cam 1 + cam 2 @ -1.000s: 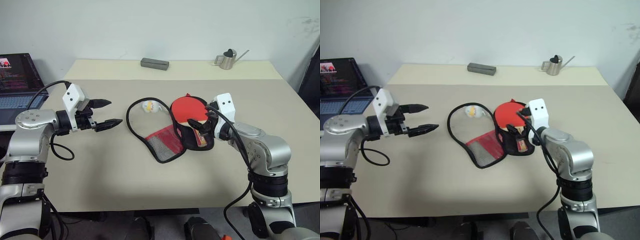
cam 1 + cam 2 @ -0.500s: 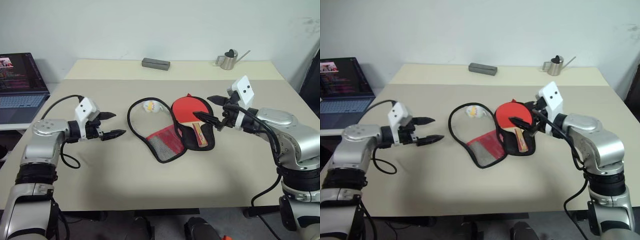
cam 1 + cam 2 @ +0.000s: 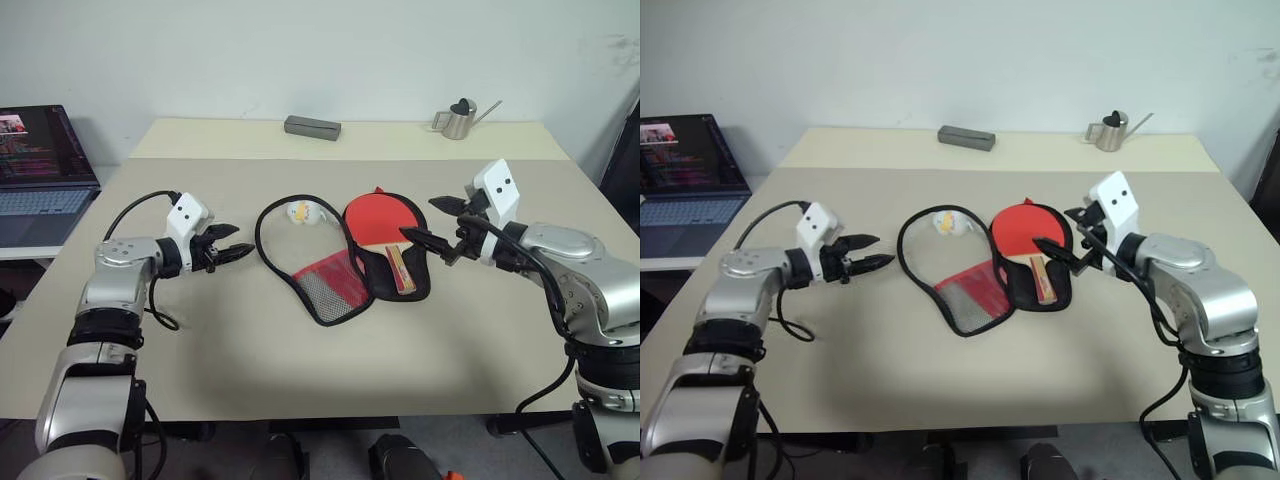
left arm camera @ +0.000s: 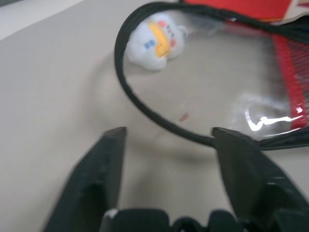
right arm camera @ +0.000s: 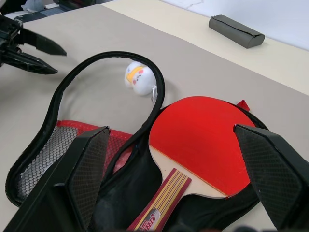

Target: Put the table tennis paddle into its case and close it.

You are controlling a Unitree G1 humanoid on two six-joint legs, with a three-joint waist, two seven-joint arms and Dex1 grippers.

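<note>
- So the paddle [image 3: 378,222] is lying red face up in the black half of the case [image 3: 345,256], handle pointing back toward the robot. It looks seated already.
- The case is flopped wide open on the bench [image 3: 300,370]. The lid half, red mesh pocket and black trim, lies flat beside the paddle on the robot's left, zip edge looped out in a big curve.
- Little white plush toy [image 3: 297,212] sits inside that loop, touching nothing much. It could get in the way of the fold, hard to say.
- Right pincer [image 3: 432,224] hovers just beside the paddle's edge, fingers spread wide, holding nothing.
- Left pincer [image 3: 232,248] is low over the bench, near the outer curve of the lid, fingers a modest gap apart, empty, not touching the trim.
- My read: paddle's in, closing is the step in hand. Next move needs the left pincer to pinch that trim and fold the lid over the paddle, with the right steadying the black half.
- Farther back: a grey box [image 3: 311,127], a small metal watering can [image 3: 458,118], and a laptop [image 3: 40,160] off to the robot's left.
</note>
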